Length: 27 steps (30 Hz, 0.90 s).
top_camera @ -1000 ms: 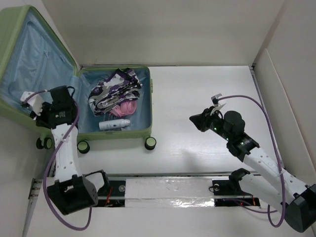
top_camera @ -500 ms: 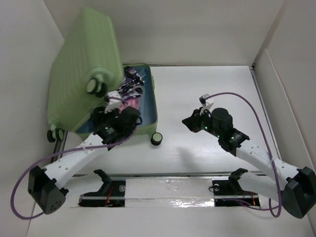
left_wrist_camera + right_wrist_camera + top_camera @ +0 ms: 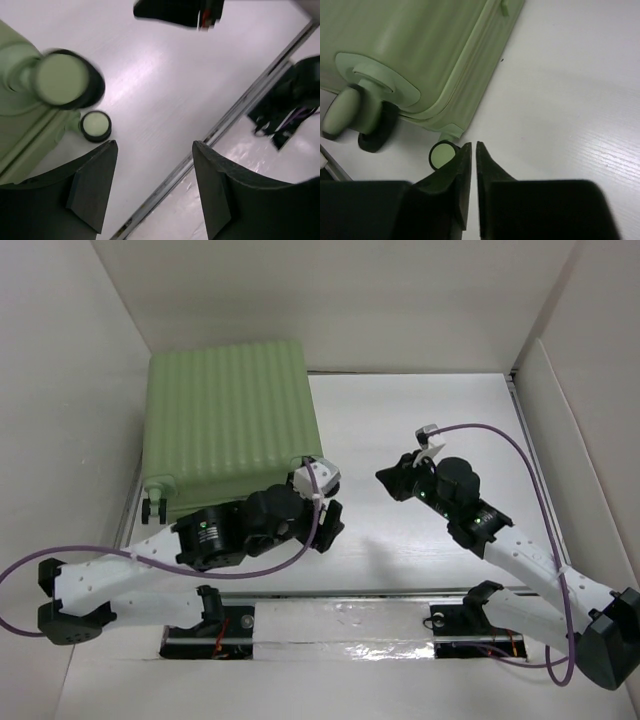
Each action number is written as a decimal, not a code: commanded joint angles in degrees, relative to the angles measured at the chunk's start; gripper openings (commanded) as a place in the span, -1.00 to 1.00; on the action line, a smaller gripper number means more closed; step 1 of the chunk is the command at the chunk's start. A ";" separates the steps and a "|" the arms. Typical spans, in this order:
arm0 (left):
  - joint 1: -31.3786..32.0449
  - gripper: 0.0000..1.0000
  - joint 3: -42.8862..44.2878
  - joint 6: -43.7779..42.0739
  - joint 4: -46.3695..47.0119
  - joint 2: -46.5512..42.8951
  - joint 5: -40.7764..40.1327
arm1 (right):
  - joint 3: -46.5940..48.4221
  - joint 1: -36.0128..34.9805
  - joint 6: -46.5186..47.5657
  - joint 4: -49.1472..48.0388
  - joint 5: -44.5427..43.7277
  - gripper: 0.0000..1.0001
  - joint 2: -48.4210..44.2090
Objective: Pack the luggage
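The luggage (image 3: 228,415) lies closed on the left of the table, its pale green ribbed shell facing up and its contents hidden. My left gripper (image 3: 328,522) hangs just off its near right corner, open and holding nothing. In the left wrist view the gripper (image 3: 153,145) frames bare table, with two cream-and-black wheels (image 3: 96,126) to its left. My right gripper (image 3: 386,480) hovers right of the case, shut on nothing. The right wrist view has that gripper (image 3: 473,145) beside a corner wheel (image 3: 442,154), below the green shell (image 3: 420,45).
White walls enclose the table on the left (image 3: 60,440), back and right. A metal rail with a shiny strip (image 3: 340,625) runs along the near edge by the arm bases. Bare white tabletop (image 3: 420,420) lies right of the case.
The lid has swung over and shut the case. My left arm went from the case's left side to its near right corner and its jaws opened. The right jaws closed fully.
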<state>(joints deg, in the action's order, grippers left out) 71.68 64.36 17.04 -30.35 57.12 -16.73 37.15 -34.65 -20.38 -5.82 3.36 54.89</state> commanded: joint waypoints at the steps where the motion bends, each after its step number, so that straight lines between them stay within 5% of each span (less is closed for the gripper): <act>1: -1.27 0.20 4.11 0.26 9.48 -6.13 -3.41 | 3.11 -0.59 -0.97 -2.17 -1.69 -0.80 0.56; 3: -3.90 0.38 3.94 3.69 13.37 -9.48 -27.05 | 3.98 -0.59 -1.41 -2.35 -0.90 -0.99 1.26; 5: -8.02 0.31 3.93 6.17 17.42 -10.19 -48.18 | 4.25 -1.11 -1.68 -2.52 -0.46 -1.00 2.41; 8: -16.53 -0.10 9.45 11.78 12.70 -7.39 -57.79 | 3.90 -1.64 -1.68 -2.61 -1.33 -1.00 2.59; 13: -28.41 -0.32 14.39 5.46 12.53 -2.38 -51.24 | 1.79 -1.64 -1.42 -3.14 -0.98 -0.97 0.83; 15: -45.06 -0.31 16.15 8.97 8.20 3.06 -35.02 | 0.91 -1.64 -1.15 -3.14 -1.42 -0.97 -0.66; 16: -53.05 -0.32 16.24 11.50 5.59 7.08 -17.89 | -0.05 -1.64 -0.72 -2.88 -2.29 -0.97 -1.71; 18: -66.69 -0.42 15.02 14.05 3.03 8.97 -8.97 | -0.84 -1.64 -0.36 -1.40 -3.09 -0.97 -3.11; 22: -87.00 -0.29 2.28 15.12 13.27 3.35 -4.46 | -3.30 -0.95 0.52 -1.73 -4.94 -0.95 -6.37; 24: -91.27 -0.26 2.00 14.08 13.30 6.14 1.43 | -3.92 -0.94 0.52 -2.43 -3.80 -0.94 -6.55; 27: -92.42 -0.26 3.84 14.34 9.79 12.56 -2.86 | -4.18 -0.94 0.52 -2.09 -1.79 -0.94 -5.68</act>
<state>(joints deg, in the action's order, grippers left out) -20.40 64.69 30.57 -22.92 68.12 -23.46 33.47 -35.70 -20.93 -5.61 0.49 48.99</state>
